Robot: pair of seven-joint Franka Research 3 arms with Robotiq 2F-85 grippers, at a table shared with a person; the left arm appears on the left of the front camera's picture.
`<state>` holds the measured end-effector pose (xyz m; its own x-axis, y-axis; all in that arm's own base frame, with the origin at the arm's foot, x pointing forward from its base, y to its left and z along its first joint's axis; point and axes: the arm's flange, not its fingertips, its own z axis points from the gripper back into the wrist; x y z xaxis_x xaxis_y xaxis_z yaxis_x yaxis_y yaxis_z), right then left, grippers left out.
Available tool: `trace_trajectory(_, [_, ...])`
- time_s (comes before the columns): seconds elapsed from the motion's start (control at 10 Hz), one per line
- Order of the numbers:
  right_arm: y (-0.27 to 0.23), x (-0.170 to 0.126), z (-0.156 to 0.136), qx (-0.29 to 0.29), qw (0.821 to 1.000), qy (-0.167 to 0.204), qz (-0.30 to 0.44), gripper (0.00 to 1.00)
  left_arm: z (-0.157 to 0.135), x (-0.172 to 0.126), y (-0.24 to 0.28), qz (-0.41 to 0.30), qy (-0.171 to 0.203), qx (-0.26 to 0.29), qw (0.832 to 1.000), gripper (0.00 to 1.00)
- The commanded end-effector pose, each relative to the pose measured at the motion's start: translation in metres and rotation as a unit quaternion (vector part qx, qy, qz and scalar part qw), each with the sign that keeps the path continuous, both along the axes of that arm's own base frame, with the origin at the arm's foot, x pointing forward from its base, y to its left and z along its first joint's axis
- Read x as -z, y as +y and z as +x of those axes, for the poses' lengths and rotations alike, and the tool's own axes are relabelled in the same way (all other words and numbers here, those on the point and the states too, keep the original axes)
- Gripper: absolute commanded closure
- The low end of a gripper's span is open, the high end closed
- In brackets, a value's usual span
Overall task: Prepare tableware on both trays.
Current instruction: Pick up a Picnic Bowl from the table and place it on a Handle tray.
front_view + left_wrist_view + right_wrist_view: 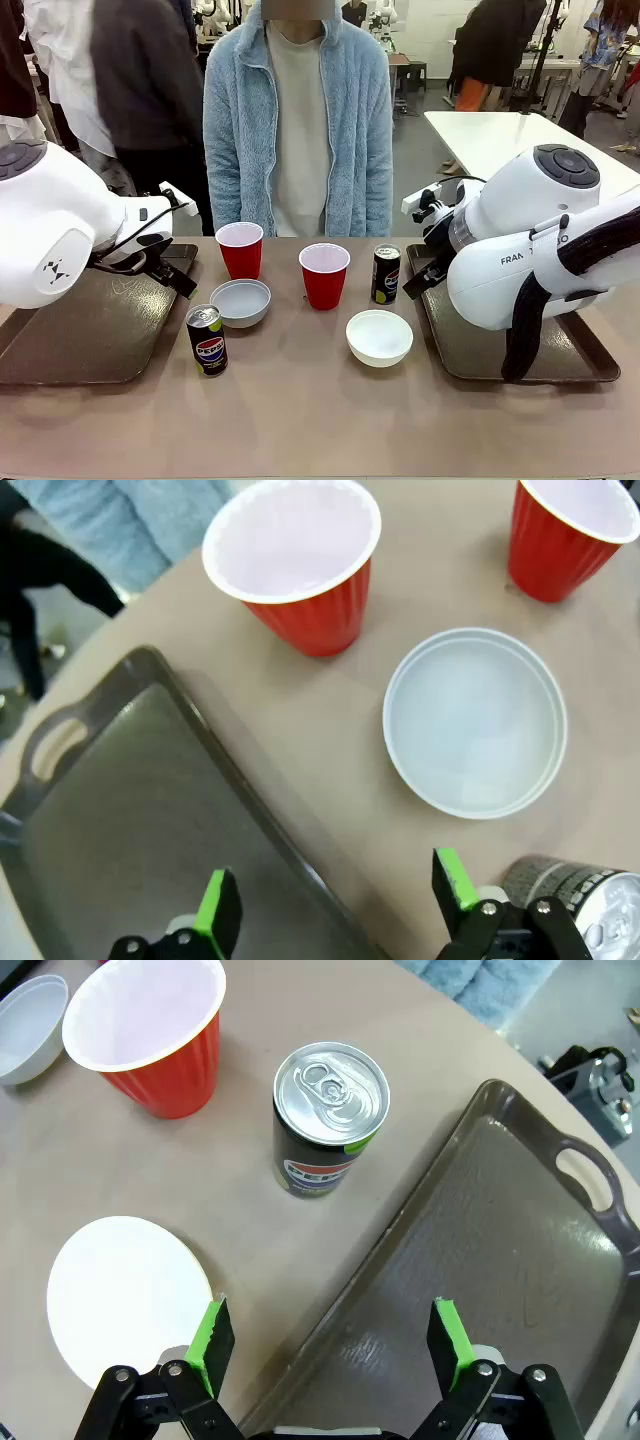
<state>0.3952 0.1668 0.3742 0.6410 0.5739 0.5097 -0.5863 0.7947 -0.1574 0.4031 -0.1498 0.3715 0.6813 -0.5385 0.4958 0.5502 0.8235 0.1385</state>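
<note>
Wrist views showed the finger spread: left hand released over the left tray, right hand released over the right tray. Both hovered low above the desk.

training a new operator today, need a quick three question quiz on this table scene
1. True or false: the two slim black soda cans stand inside the dark brown rectangular plastic trays.
2. How many red plastic cups stand on the table?
3. The left gripper is: A) open B) shut on a can C) shut on a bowl.
Key: 1 false; 2 two; 3 A.
</note>
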Motion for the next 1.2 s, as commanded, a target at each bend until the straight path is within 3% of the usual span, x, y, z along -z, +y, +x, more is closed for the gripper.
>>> trace_trajectory(0.0, [0.0,0.0,0.0,0.0,1.0,0.0,0.0,0.0,0.0,0.0,0.0,0.0,0.0,0.0,1.0,0.0])
trace_trajectory(1.0, [0.0,0.0,0.0,0.0,1.0,0.0,0.0,0.0,0.0,0.0,0.0,0.0,0.0,0.0,1.0,0.0])
trace_trajectory(1.1, [0.005,-0.014,-0.021,-0.009,1.0,0.017,0.013,0.0,-0.026,-0.02,0.008,-0.003,-0.017,0.016,1.0,0.0])
